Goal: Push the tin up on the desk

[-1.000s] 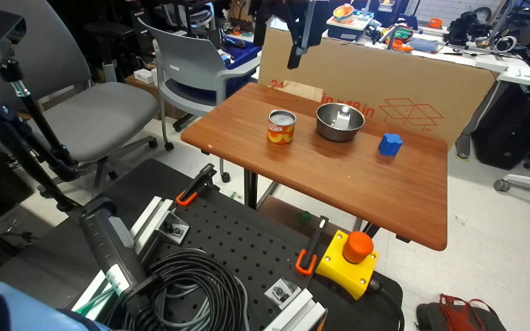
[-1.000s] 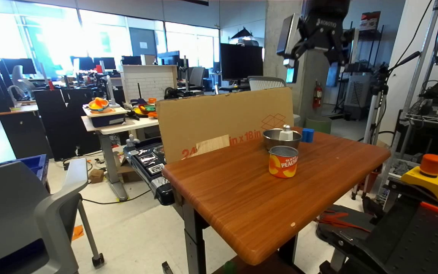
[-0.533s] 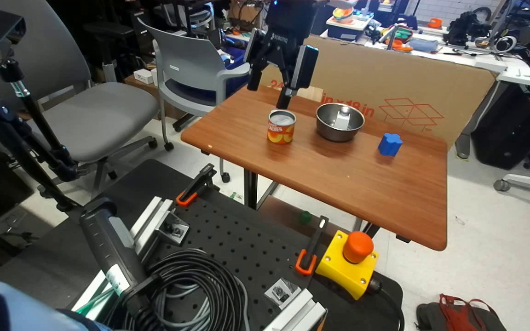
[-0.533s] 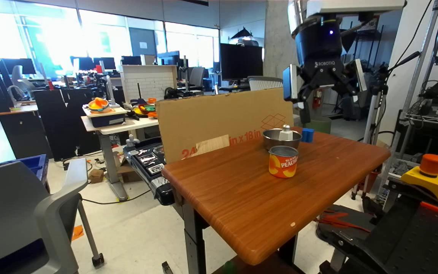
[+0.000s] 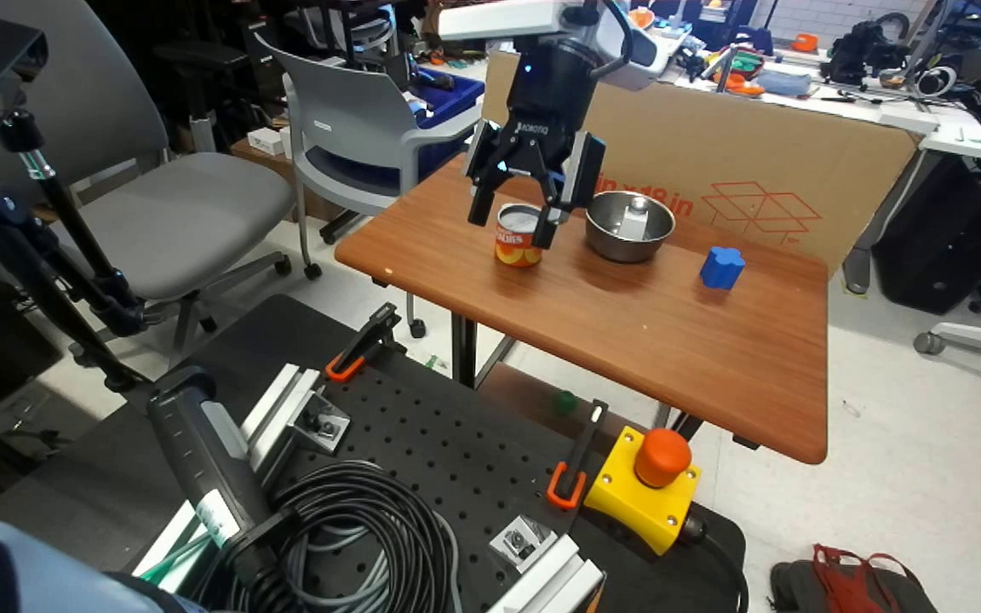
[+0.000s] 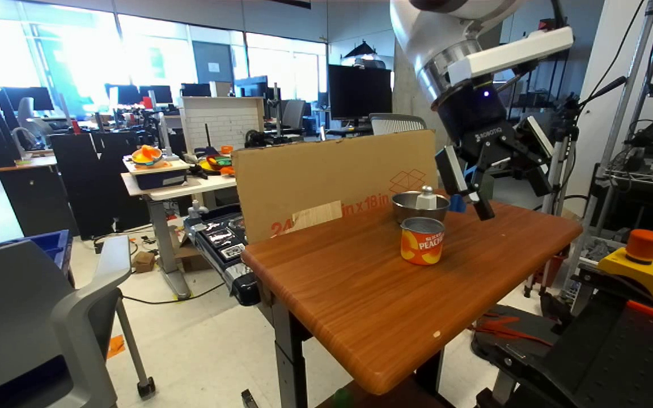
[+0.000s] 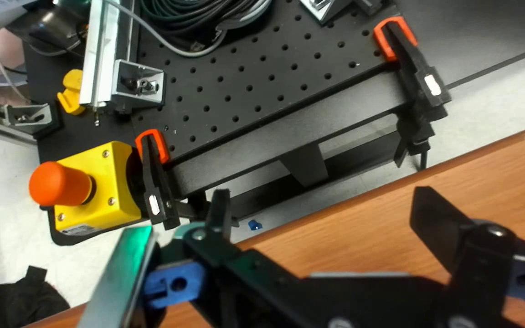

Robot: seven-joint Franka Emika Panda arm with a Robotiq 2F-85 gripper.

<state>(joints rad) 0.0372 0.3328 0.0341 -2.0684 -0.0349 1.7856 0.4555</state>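
The tin, with an orange label and a silvery top, stands upright on the desk (image 5: 669, 349). It shows in both exterior views (image 5: 513, 243) (image 6: 422, 242) and is out of view in the wrist view. My gripper (image 5: 512, 223) is open and empty in the air over the desk. In an exterior view its fingers overlap part of the tin; in an exterior view (image 6: 513, 198) it hangs tilted to the right of the tin, clearly apart from it. In the wrist view the fingers (image 7: 321, 200) are spread wide over bare desk wood (image 7: 349, 232).
A steel bowl (image 5: 627, 247) holding a white piece stands beside the tin. A blue block (image 5: 722, 268) stands beyond the bowl. A cardboard sheet (image 5: 754, 162) rises along the desk's far edge. A black pegboard (image 5: 431, 443) with a yellow stop button box (image 5: 627, 477) lies on the near side.
My gripper has come down from high above toward the desk and tilted, now low near the tin. It stays open. The tin, bowl and blue block have not moved.
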